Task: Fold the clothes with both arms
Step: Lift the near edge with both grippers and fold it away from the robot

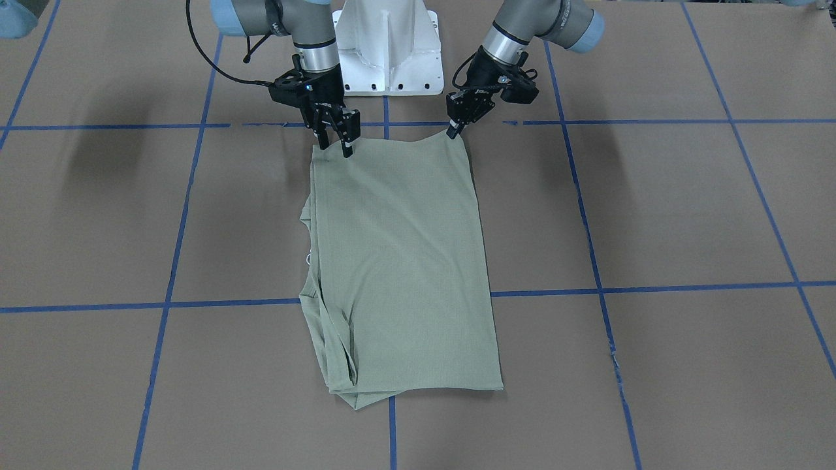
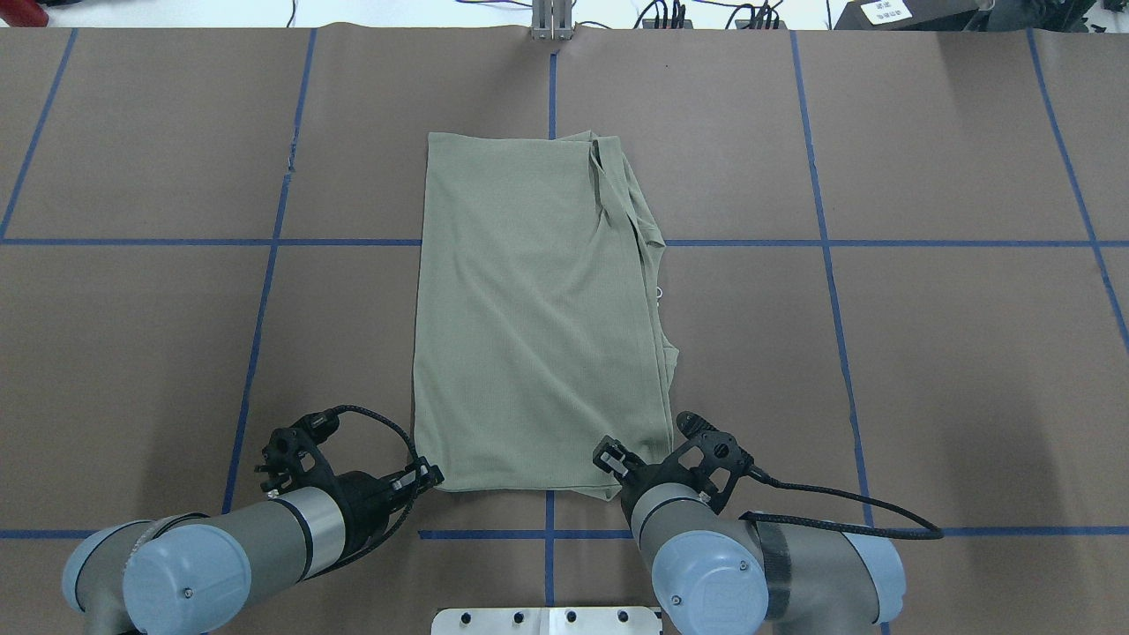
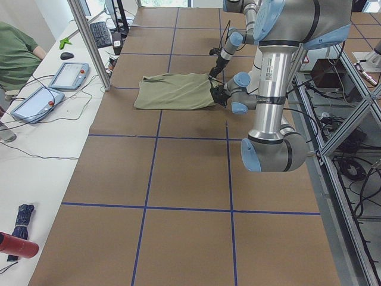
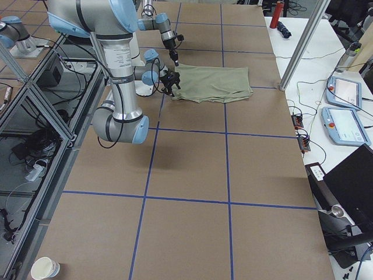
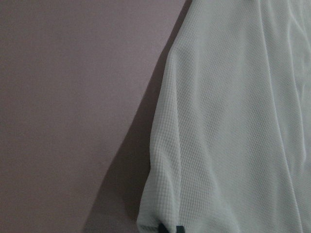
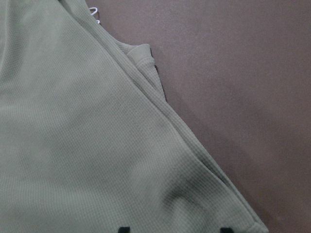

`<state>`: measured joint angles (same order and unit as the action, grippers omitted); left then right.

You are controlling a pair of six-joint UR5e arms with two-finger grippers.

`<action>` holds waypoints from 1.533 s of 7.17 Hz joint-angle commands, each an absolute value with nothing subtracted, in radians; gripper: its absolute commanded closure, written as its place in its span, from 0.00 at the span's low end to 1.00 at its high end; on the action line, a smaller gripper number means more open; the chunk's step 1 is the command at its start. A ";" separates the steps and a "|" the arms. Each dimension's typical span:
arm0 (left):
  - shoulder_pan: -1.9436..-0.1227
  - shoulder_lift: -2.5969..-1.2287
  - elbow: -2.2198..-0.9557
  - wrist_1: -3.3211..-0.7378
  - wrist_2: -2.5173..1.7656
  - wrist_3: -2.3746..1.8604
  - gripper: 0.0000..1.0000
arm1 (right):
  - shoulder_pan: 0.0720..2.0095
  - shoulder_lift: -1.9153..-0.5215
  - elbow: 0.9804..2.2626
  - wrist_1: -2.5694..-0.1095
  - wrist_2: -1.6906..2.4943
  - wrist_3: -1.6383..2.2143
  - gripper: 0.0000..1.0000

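The clothes are one pale sage-green shirt (image 1: pixel 398 261) (image 2: pixel 529 309), folded into a long rectangle with layered edges and a white loop tag on one long side. It lies flat on the brown table. My left gripper (image 1: pixel 452 132) (image 2: pixel 429 476) is shut on the shirt's corner nearest the robot. In the left wrist view its tips pinch the cloth (image 5: pixel 233 121), and a shadow lies under the raised edge. My right gripper (image 1: pixel 338 145) (image 2: pixel 613 459) is open at the other near corner. In the right wrist view its tips stand wide apart over the shirt (image 6: pixel 73 145).
The white pedestal base (image 1: pixel 388 52) stands just behind the grippers. Blue tape lines (image 1: pixel 653 287) grid the brown table cover. Beside the table are tablets (image 3: pixel 68 74), a seated person (image 3: pixel 15 53), a metal post (image 3: pixel 89 42) and a paper cup (image 4: pixel 45 268).
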<state>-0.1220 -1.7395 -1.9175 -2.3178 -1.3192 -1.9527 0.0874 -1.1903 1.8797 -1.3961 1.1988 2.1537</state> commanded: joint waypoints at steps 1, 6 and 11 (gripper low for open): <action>-0.123 -1.740 -1.917 -2.318 -1.319 -1.953 1.00 | 0.083 -1.180 1.868 -1.397 1.189 2.172 0.31; -0.121 -1.741 -1.919 -2.318 -1.321 -1.953 1.00 | 0.084 -1.158 1.870 -1.396 1.173 2.201 1.00; -0.124 -1.718 -2.284 -2.029 -1.385 -1.901 1.00 | 0.048 -1.167 2.240 -1.727 1.154 2.197 1.00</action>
